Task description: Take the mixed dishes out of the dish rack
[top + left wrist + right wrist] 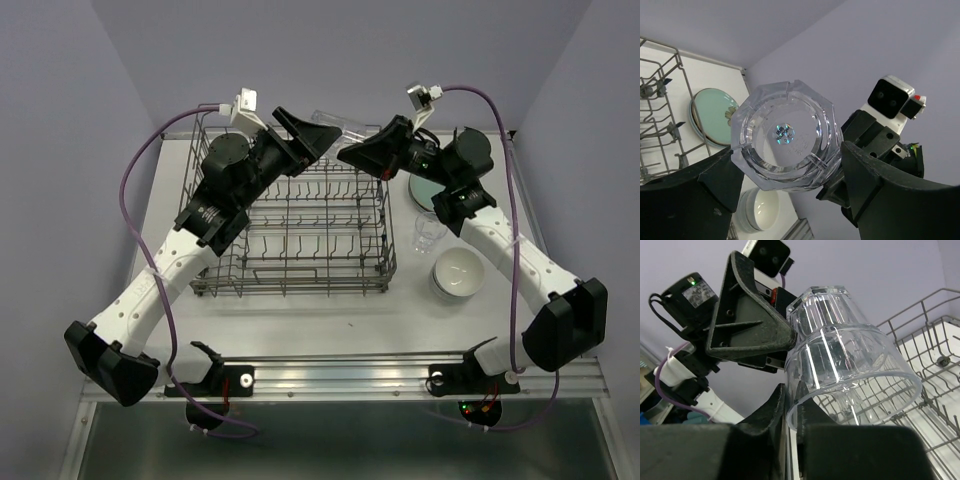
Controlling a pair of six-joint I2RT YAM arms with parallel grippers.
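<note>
A clear drinking glass [340, 124] hangs on its side in the air above the far edge of the grey wire dish rack [290, 290], held between both grippers. My left gripper [318, 135] is shut on its faceted base [785, 135], one finger on each side. My right gripper [350, 152] pinches the glass's rim wall [850, 365], one finger inside and one outside. The rack [935, 340] looks empty of dishes in the top view. Pale green plates [425, 190], a second clear glass [430, 230] and stacked white bowls [458, 272] sit on the table right of the rack.
The left wrist view shows the green plates [715, 115], the bowl stack [760, 207] and the rack's corner [665, 125] below the glass. Purple walls close in on the table at the back and sides. A metal rail runs along the near edge [340, 372].
</note>
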